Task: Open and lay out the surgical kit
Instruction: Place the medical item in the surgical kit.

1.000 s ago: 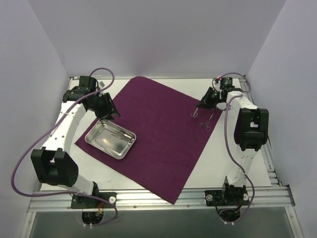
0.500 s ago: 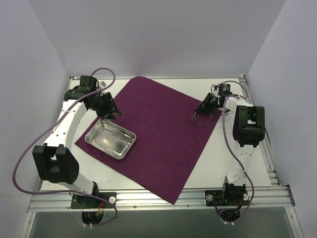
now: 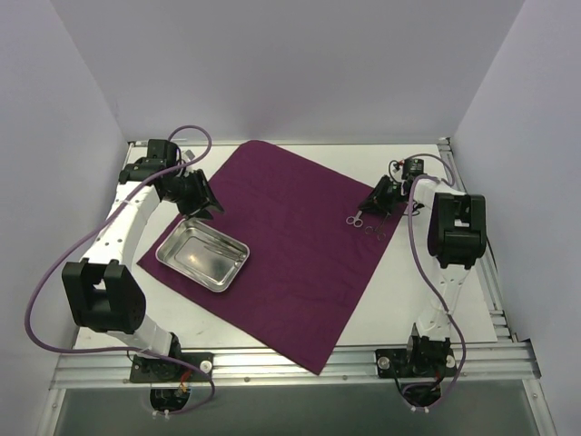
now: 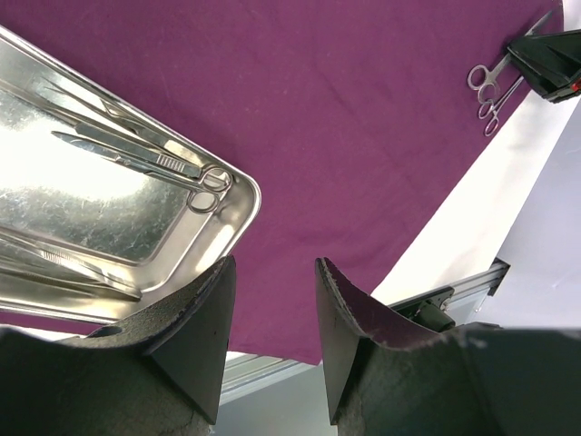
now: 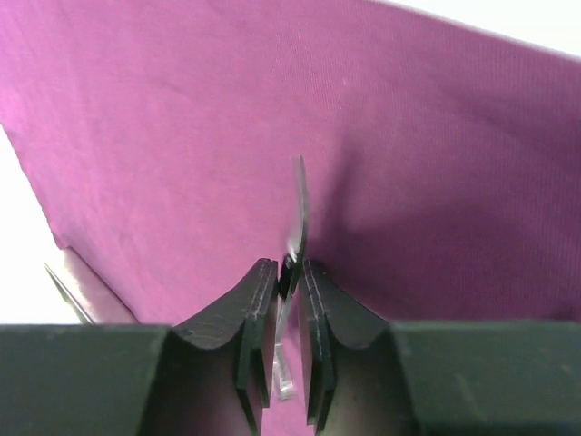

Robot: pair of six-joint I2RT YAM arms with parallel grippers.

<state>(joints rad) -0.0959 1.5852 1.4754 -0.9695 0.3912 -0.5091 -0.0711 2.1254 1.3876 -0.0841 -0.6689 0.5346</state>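
Steel tray [image 3: 186, 260] with instruments [image 4: 136, 154] inside; left end effector [image 4: 272, 272] agape, right end effector [image 5: 290, 269] opening at scissors [image 5: 299, 204].

In the right wrist view, a thin metal instrument [image 5: 298, 204] stands between the fingers of the right gripper [image 5: 289, 272]. Its lower end is a blur and its handles are out of sight, and it is impossible to tell whether the pads touch it. A blurred metal strip [image 5: 68, 283] at the edge of the cloth [image 5: 408, 163] cannot be identified.

In the left wrist view, the tray [image 4: 100, 195] is cut off by the left edge. Its near corner hides behind the left gripper [image 4: 274, 268], and glare muddles how many tools [image 4: 163, 162] lie in it.

From above, the small metal pieces [image 3: 373, 231] on the cloth's right side are ring-handled tools. The fingertips of both grippers cannot be made out under their dark bodies.
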